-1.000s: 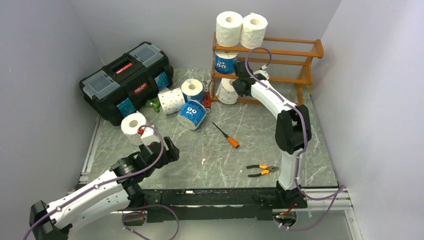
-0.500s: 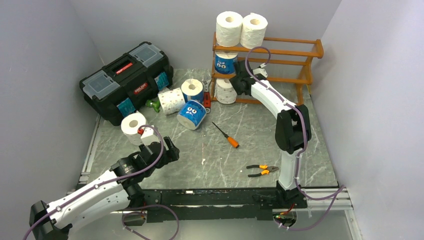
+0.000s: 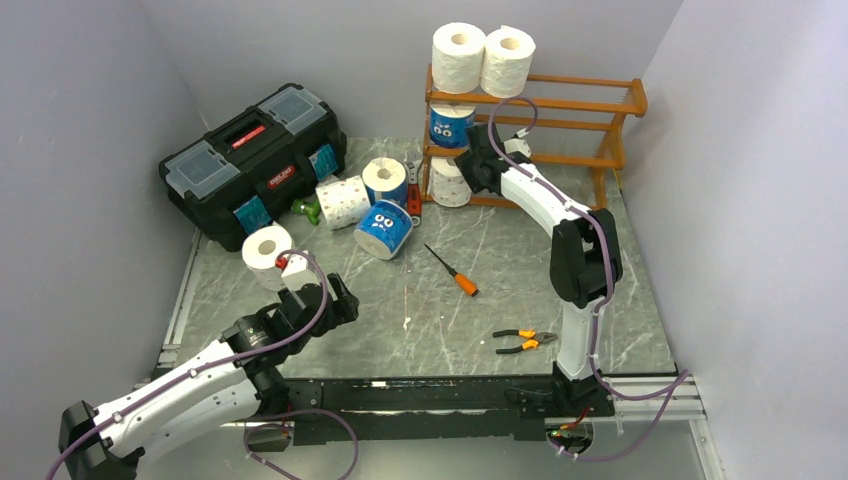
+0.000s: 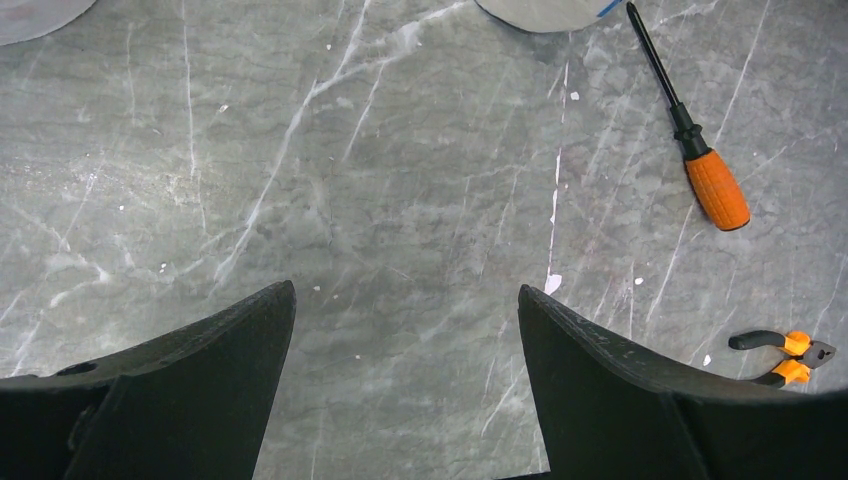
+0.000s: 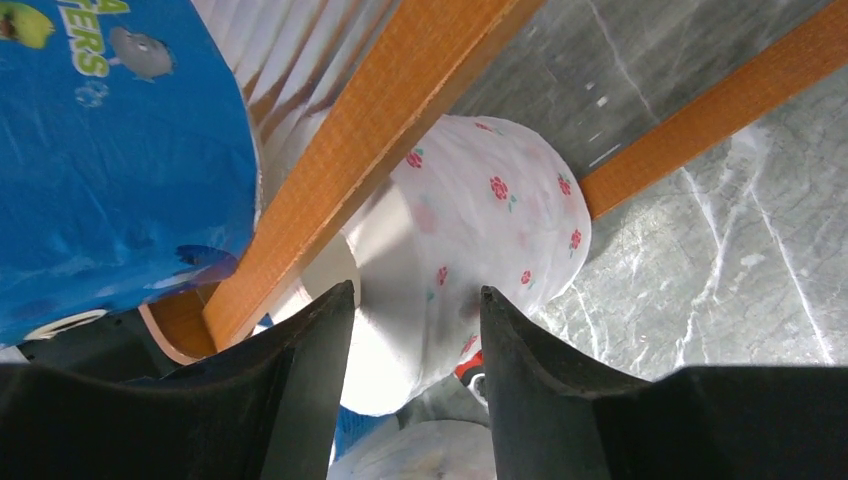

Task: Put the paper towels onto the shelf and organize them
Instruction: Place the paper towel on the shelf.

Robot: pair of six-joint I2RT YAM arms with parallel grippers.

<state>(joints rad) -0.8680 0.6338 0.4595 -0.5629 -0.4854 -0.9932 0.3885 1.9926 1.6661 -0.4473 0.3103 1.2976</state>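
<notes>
Right pincer [image 5: 417,296] opens at white roll [image 5: 490,200] in shelf [image 5: 385,125]

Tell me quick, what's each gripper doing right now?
Left gripper: open, holding nothing.
Right gripper: opening at a white flowered paper towel roll at the shelf's bottom tier.

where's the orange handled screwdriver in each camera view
Top external: the screwdriver lies mid-picture, just right of the blue roll on its side.
Left wrist: the screwdriver is at the upper right, tip toward the top edge.
Right wrist: not in it.
Shared landmark: the pliers with orange grips, also at the left wrist view's right edge, beyond the screwdriver's handle end.
</notes>
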